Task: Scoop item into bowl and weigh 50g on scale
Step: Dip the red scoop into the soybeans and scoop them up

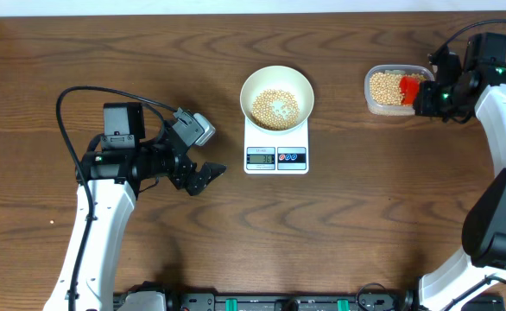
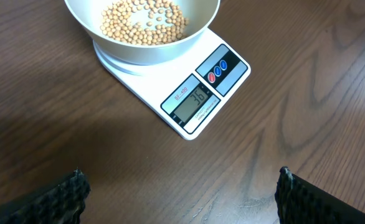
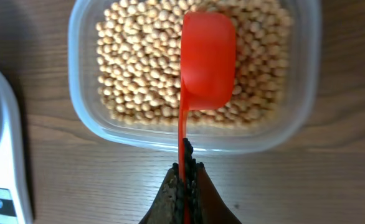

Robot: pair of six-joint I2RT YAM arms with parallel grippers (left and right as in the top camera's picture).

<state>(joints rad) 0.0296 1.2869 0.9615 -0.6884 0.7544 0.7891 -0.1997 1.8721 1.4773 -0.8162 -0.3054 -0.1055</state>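
Note:
A white bowl [image 1: 276, 93] with beige beans [image 1: 275, 107] stands on the white scale [image 1: 276, 155]. In the left wrist view the bowl [image 2: 142, 46] and scale [image 2: 189, 93] show, and the display [image 2: 195, 102] reads 36. My right gripper [image 1: 427, 93] is shut on the handle of a red scoop [image 3: 206, 62]. The scoop is turned with its back up over the beans [image 3: 139, 56] in the clear tub [image 3: 95, 124]. My left gripper [image 1: 203, 177] is open and empty, left of the scale.
The clear plastic tub [image 1: 375, 105] of beans sits at the right, to the right of the scale. The scale's edge shows in the right wrist view [image 3: 8, 137]. Cables run behind the left arm.

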